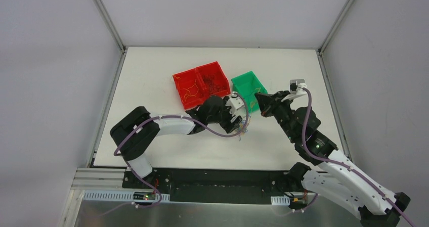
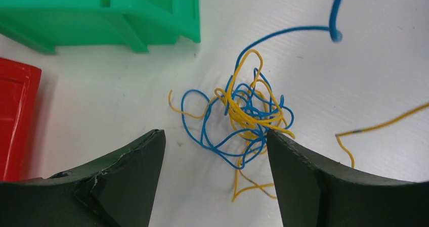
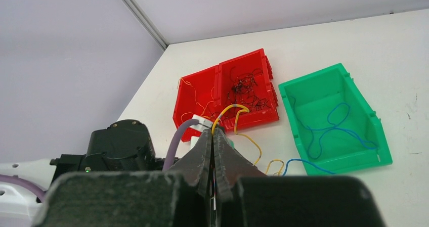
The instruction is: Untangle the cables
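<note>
The cables [image 2: 248, 117] are a small loopy clump of thin blue and yellow wires on the white table, just beyond and between my left fingertips. My left gripper [image 2: 215, 141] is open and empty above the table, its right finger [image 2: 303, 176] at the clump's edge. In the top view the clump [image 1: 245, 128] lies by the left gripper [image 1: 240, 121]. My right gripper [image 3: 213, 134] is shut on a thin yellow wire [image 3: 233, 107] that arches up from the tips and runs down to the table. In the top view the right gripper [image 1: 260, 104] hovers beside the green bin.
A green bin [image 3: 349, 93] holds loose blue wires. Two red bins [image 3: 222, 80] hold yellow and dark wires. The green bin [image 2: 101, 12] and a red bin [image 2: 15, 116] stand close to my left gripper. A loose blue wire [image 2: 303, 31] and a yellow wire [image 2: 384, 123] lie beside the clump.
</note>
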Tool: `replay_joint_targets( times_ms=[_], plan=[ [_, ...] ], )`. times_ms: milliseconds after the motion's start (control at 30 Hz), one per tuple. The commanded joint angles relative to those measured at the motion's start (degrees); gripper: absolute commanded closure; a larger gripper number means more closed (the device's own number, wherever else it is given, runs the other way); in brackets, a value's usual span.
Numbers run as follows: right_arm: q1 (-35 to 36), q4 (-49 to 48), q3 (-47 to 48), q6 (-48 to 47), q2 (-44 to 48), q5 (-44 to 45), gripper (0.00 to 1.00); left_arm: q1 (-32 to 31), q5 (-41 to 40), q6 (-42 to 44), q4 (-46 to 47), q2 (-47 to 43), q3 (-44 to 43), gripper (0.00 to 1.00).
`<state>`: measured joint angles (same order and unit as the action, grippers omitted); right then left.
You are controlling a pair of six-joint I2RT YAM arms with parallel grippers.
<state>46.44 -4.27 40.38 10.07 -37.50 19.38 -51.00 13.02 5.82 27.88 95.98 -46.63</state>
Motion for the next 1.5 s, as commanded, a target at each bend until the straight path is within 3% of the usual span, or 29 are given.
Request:
replay_joint_targets(
  times_ms=[0, 67, 200, 300, 333, 500, 767, 1233, 1333, 1467],
  plan=[
    [0.25, -2.72, -0.28, 0.22, 1.39, 1.86, 1.00, -0.03, -0.48, 1.82, -6.43, 3.70, -5.76, 0.25],
    [0.20, -2.68, -0.25, 0.10, 1.82, 2.33, 1.00, 0.01, -0.17, 1.82, -8.36, 5.63, -7.50, 0.29],
    [0.24, -2.63, -0.45, 0.00, 3.19, 3.49, 1.00, 0.03, 0.17, 1.76, -15.32, 7.82, -11.69, 0.55],
    [0.25, -2.85, -0.82, -0.11, 3.85, 4.63, 1.00, 0.08, 2.26, 0.86, -16.43, 7.72, -12.13, 0.58],
    [0.28, -2.85, -0.88, -0.03, 3.95, 5.05, 1.00, 0.11, 2.35, 0.61, -17.12, 7.53, -12.37, 0.62],
    [0.20, -2.76, -1.34, 0.06, 5.18, 8.67, 1.00, 1.81, -0.28, -1.35, -19.57, 5.33, -12.51, 0.99],
    [0.19, -2.63, -3.69, 1.76, 10.64, 23.09, 1.00, 7.81, -5.57, -10.20, -13.72, -9.22, -2.38, 1.00],
    [-0.11, -2.58, -6.02, 7.19, 16.48, 52.24, 1.00, 13.56, -52.35, -19.21, -8.88, -51.46, 20.10, 1.00],
    [-0.35, -2.51, -6.89, 9.04, 18.57, 57.20, 1.00, 13.54, -58.69, -18.89, -6.45, -58.62, 24.29, 1.00],
    [-0.65, -2.58, -7.19, 9.23, 19.06, 55.91, 1.00, 13.47, -61.10, -18.92, -4.33, -64.08, 27.55, 1.00]
  ],
)
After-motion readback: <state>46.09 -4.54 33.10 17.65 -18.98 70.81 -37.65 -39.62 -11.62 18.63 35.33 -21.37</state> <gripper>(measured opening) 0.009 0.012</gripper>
